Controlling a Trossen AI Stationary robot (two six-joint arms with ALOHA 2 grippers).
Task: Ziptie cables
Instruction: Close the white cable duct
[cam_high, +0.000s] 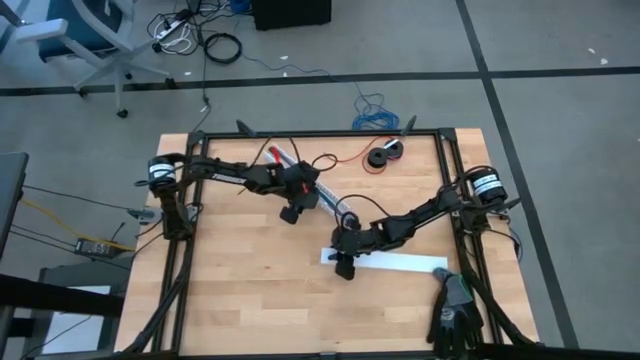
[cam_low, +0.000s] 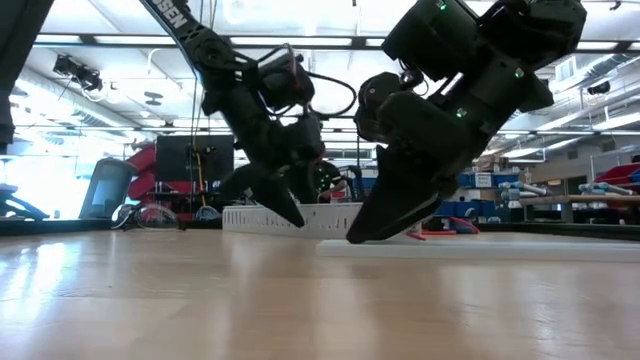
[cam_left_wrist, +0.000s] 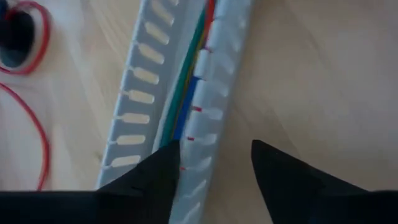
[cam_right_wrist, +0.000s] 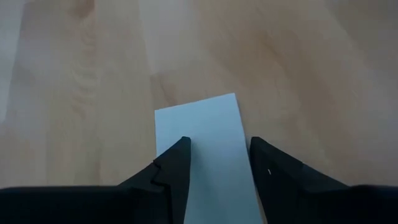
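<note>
The cables (cam_left_wrist: 186, 93), green, red and blue wires, lie lengthwise inside a white slotted duct (cam_left_wrist: 140, 93) that rests slantwise on the table's middle (cam_high: 325, 197). My left gripper (cam_left_wrist: 214, 152) is open and slants down over the duct's near part, one finger above the wires and duct wall, the other beside the duct. My right gripper (cam_right_wrist: 217, 146) is open over the end of a flat white strip (cam_right_wrist: 205, 130), which lies on the wood nearer the front edge (cam_high: 395, 261). In the low view both grippers (cam_low: 290, 215) (cam_low: 360, 235) reach down close to the tabletop. My left gripper has one fingertip (cam_left_wrist: 165, 158) over the duct's slotted wall; I cannot tell whether it touches. My right gripper slants down with its fingertips (cam_right_wrist: 180, 152) at the white strip's end; I cannot tell whether they touch it. The strip lies flat.
A black spool with a loose thin red wire (cam_high: 385, 155) lies at the table's far side, also in the left wrist view (cam_left_wrist: 15, 37). A black glove (cam_high: 455, 315) rests at the near right corner. Black frame rails (cam_high: 320, 133) border the table.
</note>
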